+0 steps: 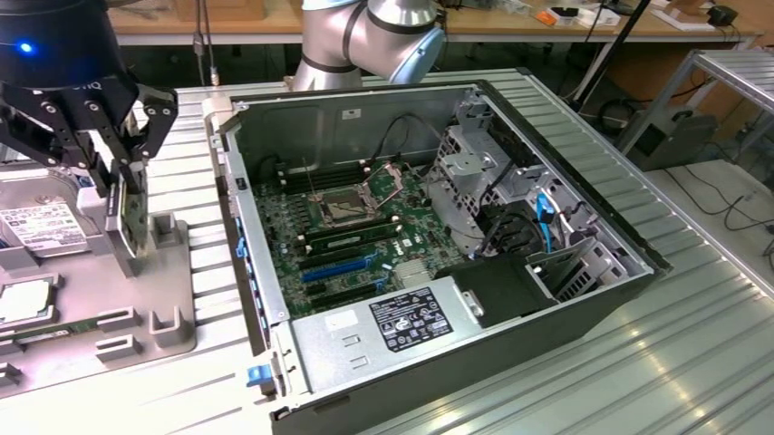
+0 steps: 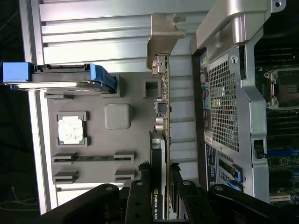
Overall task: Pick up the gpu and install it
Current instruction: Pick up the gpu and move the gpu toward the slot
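Already the claw point(image 2: 161, 176) is pinched on the near edge of the gpu point(image 2: 164, 116), and the card runs edge-on away from it to its pale bracket. The grasp looks done and installing is left. Farther out, the card stands upright under the claw at the grey tray point(image 1: 169, 299) on the bench point(image 1: 677, 362), well apart from the motherboard point(image 1: 362, 217) in the open case point(image 1: 303, 127).
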`<action>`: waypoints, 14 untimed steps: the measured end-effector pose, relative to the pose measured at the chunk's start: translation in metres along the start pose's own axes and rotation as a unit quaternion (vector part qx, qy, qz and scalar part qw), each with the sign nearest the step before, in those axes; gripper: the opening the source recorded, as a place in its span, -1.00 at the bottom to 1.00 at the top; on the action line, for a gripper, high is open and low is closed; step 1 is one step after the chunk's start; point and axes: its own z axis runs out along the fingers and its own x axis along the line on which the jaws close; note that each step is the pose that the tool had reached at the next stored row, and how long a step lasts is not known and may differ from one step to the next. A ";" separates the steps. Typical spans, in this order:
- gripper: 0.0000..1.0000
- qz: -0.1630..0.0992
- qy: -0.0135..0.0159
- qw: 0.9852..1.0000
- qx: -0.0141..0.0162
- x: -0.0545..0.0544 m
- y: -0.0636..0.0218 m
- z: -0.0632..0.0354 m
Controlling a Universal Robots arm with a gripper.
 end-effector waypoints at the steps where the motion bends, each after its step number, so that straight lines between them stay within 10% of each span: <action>1: -0.47 0.000 0.000 1.000 0.000 0.000 0.0000 -0.0007; 14: -0.47 0.000 0.000 1.000 0.000 0.000 0.0009 -0.0099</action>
